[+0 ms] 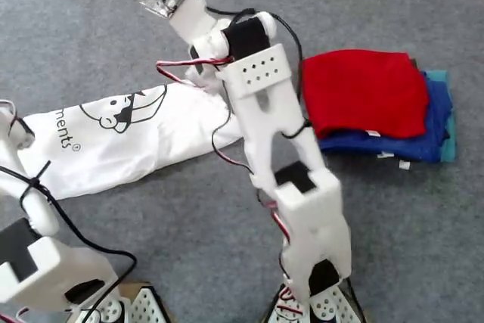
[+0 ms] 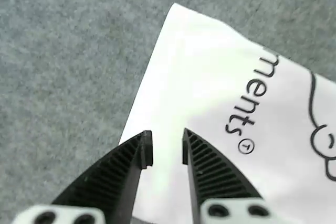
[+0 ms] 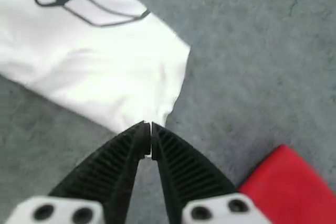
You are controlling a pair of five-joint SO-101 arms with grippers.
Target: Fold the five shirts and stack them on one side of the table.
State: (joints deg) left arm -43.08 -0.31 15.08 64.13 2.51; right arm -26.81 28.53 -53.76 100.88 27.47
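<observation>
White shirt (image 3: 100,72) corner below empty right gripper (image 3: 147,139) jaws, arm (image 1: 268,122) outstretched.

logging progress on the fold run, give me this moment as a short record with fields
table: grey surface
white shirt: partly folded into a long strip, left of centre
right side: red shirt on top of blue shirt, teal layer beneath
left gripper: open, over the white shirt's lettered end
right gripper: shut and empty, above the white shirt's edge at the other end
progress: white shirt not yet on the stack
</observation>
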